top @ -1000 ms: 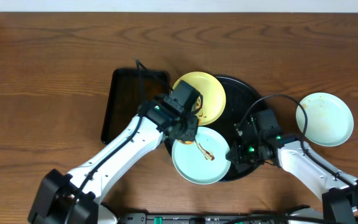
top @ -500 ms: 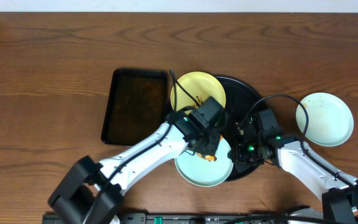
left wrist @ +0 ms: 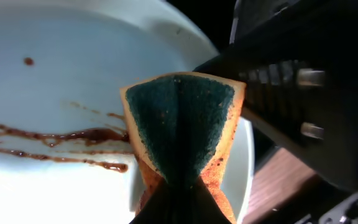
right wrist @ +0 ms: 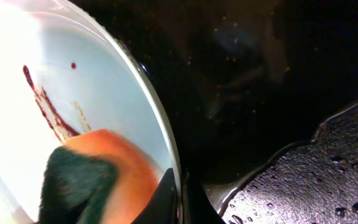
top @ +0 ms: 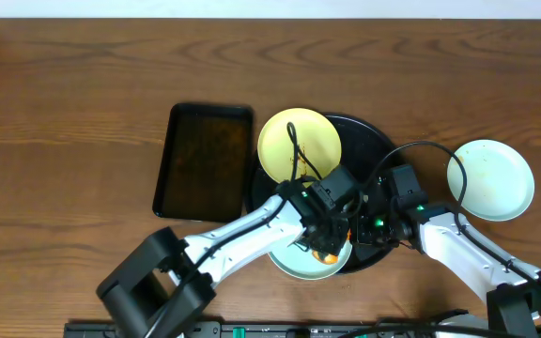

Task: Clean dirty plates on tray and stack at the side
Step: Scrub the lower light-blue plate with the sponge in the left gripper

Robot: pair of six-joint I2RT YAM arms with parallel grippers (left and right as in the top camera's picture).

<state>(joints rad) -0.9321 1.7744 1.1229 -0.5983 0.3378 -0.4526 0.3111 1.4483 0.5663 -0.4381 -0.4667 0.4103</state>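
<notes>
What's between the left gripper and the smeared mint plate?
Left wrist view: a folded teal-and-orange sponge, in the jaws of the left gripper, over the pale mint-blue round plate.

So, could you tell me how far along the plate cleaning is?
Done, apparently: one mint-blue round plate lies on the wooden table, off the large round black tray. In hand: the left pincer presses a teal-and-orange sponge onto the second mint-blue plate, brown sauce smears remaining; the right pincer seems to grip its rim. Left: the pale yellow round plate, then stacking.
</notes>
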